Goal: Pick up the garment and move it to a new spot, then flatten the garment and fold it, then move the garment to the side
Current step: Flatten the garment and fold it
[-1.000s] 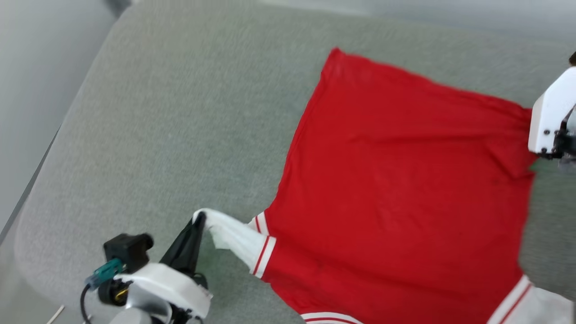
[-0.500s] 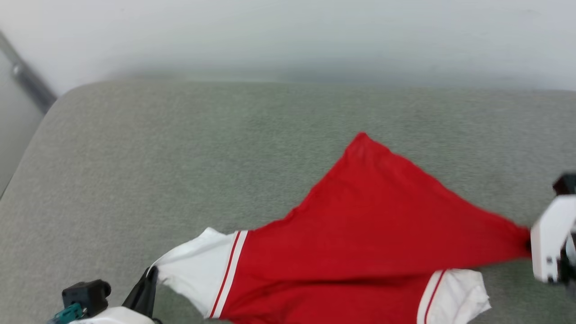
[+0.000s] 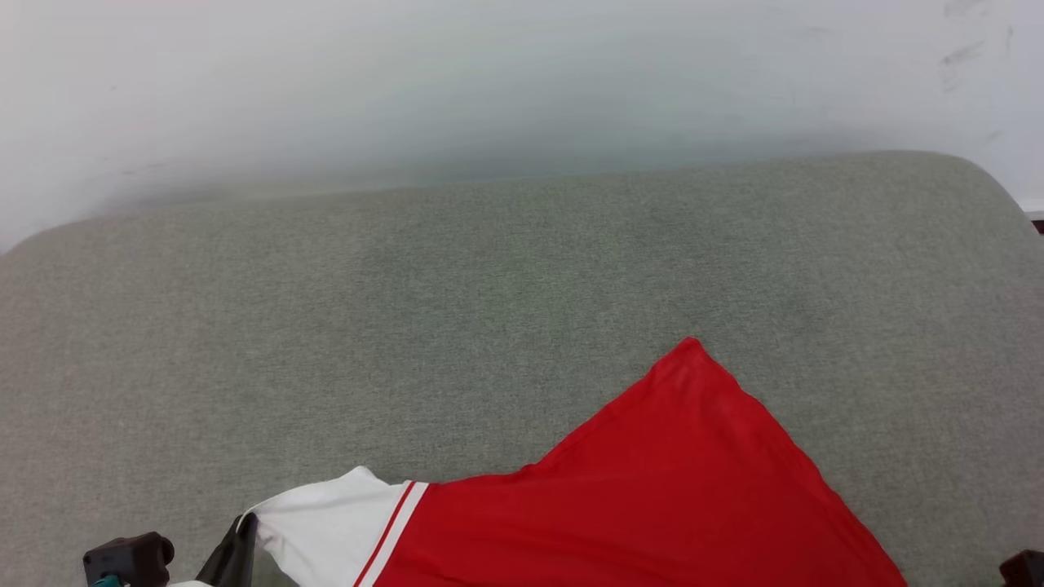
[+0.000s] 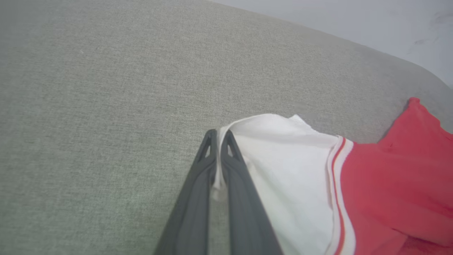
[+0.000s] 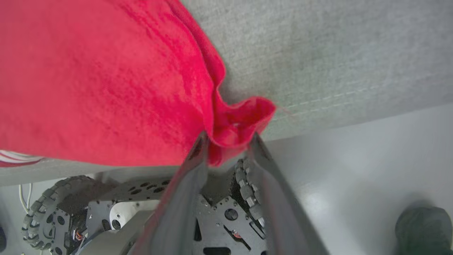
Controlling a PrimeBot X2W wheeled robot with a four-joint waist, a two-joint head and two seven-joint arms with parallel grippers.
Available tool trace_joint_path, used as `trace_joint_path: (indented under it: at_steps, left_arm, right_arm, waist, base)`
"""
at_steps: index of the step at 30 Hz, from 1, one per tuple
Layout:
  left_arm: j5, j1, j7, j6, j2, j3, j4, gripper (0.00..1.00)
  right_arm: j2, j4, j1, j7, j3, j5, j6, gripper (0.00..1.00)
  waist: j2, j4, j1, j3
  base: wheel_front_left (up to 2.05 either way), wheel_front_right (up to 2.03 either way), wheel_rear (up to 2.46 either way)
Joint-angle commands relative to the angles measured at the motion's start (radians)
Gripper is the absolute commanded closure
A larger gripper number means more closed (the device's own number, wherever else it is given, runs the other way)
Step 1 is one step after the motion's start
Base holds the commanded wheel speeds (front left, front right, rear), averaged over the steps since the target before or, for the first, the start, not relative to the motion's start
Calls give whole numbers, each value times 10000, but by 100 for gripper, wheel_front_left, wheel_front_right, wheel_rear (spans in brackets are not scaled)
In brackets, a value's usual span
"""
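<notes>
The garment [image 3: 652,505], a red shirt with white sleeve ends, lies at the near edge of the grey-green cushion [image 3: 489,285], one red corner pointing away from me. My left gripper [image 4: 218,136] is shut on the edge of the white sleeve end [image 4: 283,166]; its dark fingers [image 3: 236,550] show at the head view's lower left. In the right wrist view my right gripper [image 5: 228,140] has its jaws apart, and a bunched red corner of the garment [image 5: 106,81] sits loosely between the fingertips, over the cushion's front edge.
A white wall [image 3: 489,81] rises behind the cushion. Beyond the cushion's front edge, the right wrist view shows my wheeled base [image 5: 70,212], the pale floor [image 5: 354,159] and a dark rounded thing [image 5: 423,226] on it.
The head camera has swung up toward the wall. The garment's right corner, pulled taut half a second ago, has slackened, and the right jaws have parted. The left grip on the sleeve is unchanged.
</notes>
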Motion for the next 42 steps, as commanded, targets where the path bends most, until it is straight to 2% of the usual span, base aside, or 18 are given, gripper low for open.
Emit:
trace_joint_path:
  at_steps: [1, 4, 9, 13, 16, 18, 21, 28, 31, 33, 38, 42]
  left_arm:
    - [12, 62, 43, 52, 91, 20, -111, 100]
    - [56, -19, 109, 108, 148, 6, -261, 100]
    - [156, -305, 209, 135, 179, -95, -564, 100]
    - [243, -637, 268, 129, 65, -212, -801, 100]
    - [315, -909, 293, 69, 10, -314, -933, 100]
    - [363, -1172, 268, 24, -54, -395, -1007, 100]
    - [472, -1536, 202, -69, -143, -497, -1032, 100]
    - [682, -2233, -26, -298, -397, -770, -994, 100]
    - [686, -2514, -75, -423, -478, -832, -965, 100]
    - [698, -2679, -141, -510, -525, -858, -934, 100]
    - [618, -3002, -287, -730, -639, -900, -717, 100]
    - [618, -3146, -402, -849, -694, -919, -449, 100]
  right_arm:
    - [293, -311, 100, -538, -209, -85, -5, 0]
    - [569, -632, -53, -1553, -391, -44, -5, 0]
    - [997, -756, -945, -4394, -755, -3, -4, 0]
    - [893, -265, -1895, -6076, -489, -23, -5, 0]
    - [742, 291, -2730, -6571, -44, 59, -4, 0]
    - [478, 660, -3286, -6403, 318, 101, -5, 0]
    - [-36, 1000, -4298, -5545, 1036, 262, -5, 0]
    - [-1170, 1386, -6265, -1501, 2733, 436, -5, 0]
    - [-1105, 1568, -6851, -119, 3030, 527, -5, 0]
    - [-1024, 1707, -7134, 418, 3170, 479, -5, 0]
    - [-900, 2395, -7487, 952, 3606, 475, -5, 0]
    - [-817, 3347, -7192, 1489, 4087, 668, -5, 0]
  waist:
    - [-1, -88, 1, 63]
    - [-1, -107, 1, 116]
    - [-1, 45, 1, 276]
    - [-1, 263, 1, 518]
    - [-1, 482, 1, 777]
    - [-1, 662, 1, 1010]
    - [-1, 890, 1, 1340]
    - [-1, 1342, 1, 1989]
    - [-1, 1518, 1, 2271]
    - [-1, 1635, 1, 2479]
    - [-1, 1821, 1, 2927]
    - [-1, 1874, 1, 3039]
  base:
    - [0, 0, 0]
    - [0, 0, 0]
    - [0, 0, 0]
    - [0, 0, 0]
    - [0, 0, 0]
    - [0, 0, 0]
    - [0, 0, 0]
    - [0, 0, 0]
    - [0, 0, 0]
    - [0, 0, 0]
    - [0, 0, 0]
    - [0, 0, 0]
